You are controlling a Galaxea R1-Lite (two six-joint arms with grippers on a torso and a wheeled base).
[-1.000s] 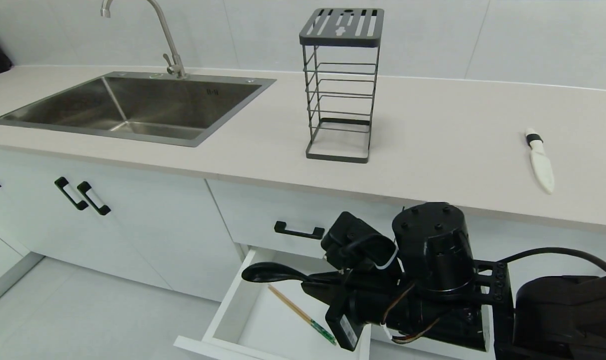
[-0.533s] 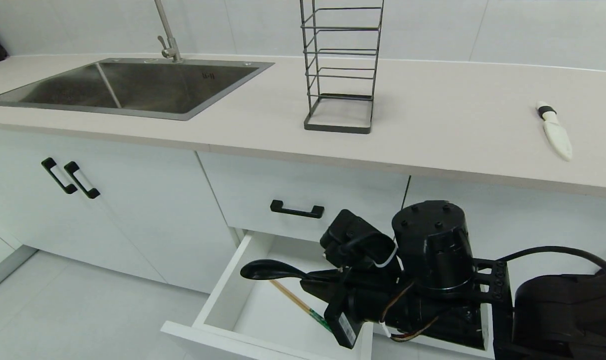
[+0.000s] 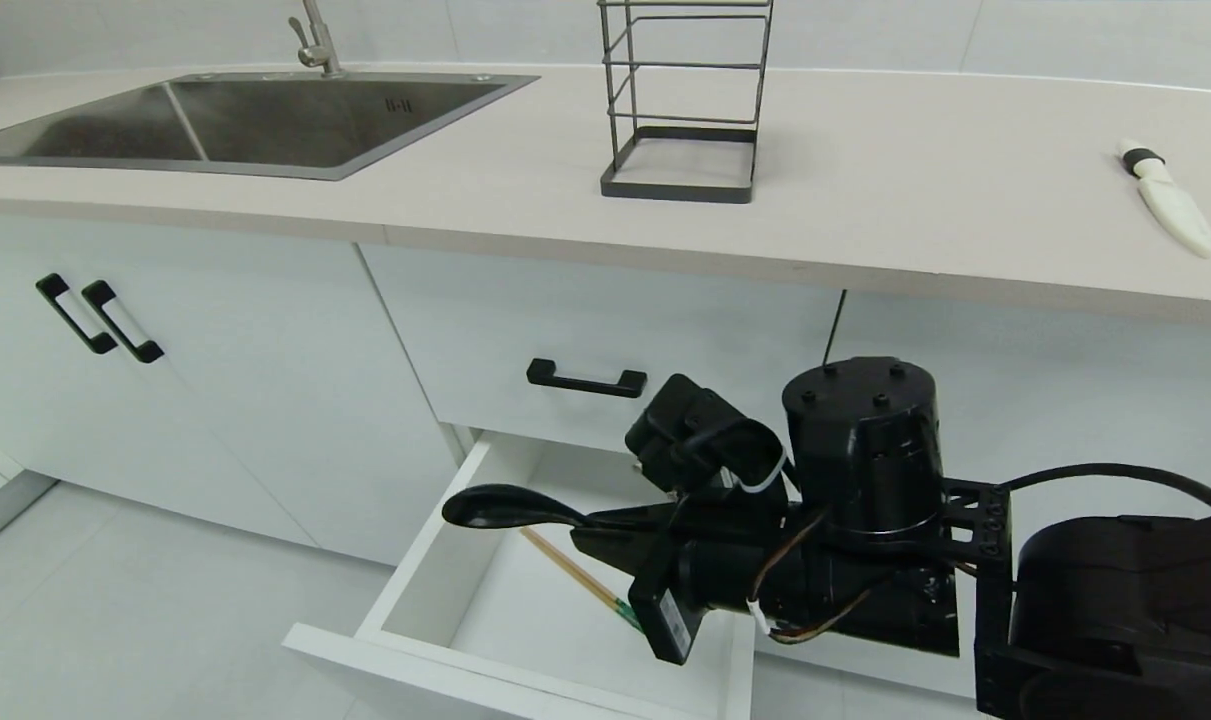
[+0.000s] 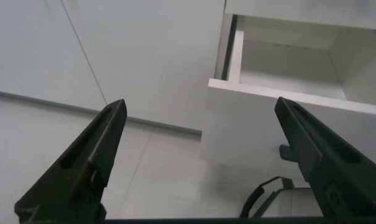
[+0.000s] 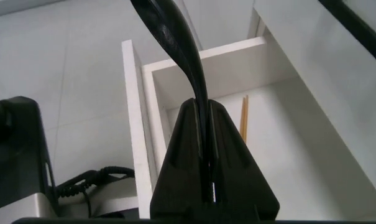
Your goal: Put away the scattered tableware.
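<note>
wire rack (image 3: 680,120): top cut off by head view's upper edge | faucet (image 3: 310,35): spout out of frame | chopsticks (image 3: 565,568): one end hidden behind right gripper (image 3: 593,522) | black spoon (image 5: 169,31): bowl cropped in right wrist view, handle end buried between the fingers

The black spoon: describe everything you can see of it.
The black spoon is glossy and dark all over, apparently plastic or lacquered, with an oval bowl and a slim, curved handle. The right pincer is shut on the handle's end, and nothing else touches the spoon. It is held roughly level in the air, bowl pointing to the robot's left, above the left side of the open white drawer, where chopsticks lie beneath it.
</note>
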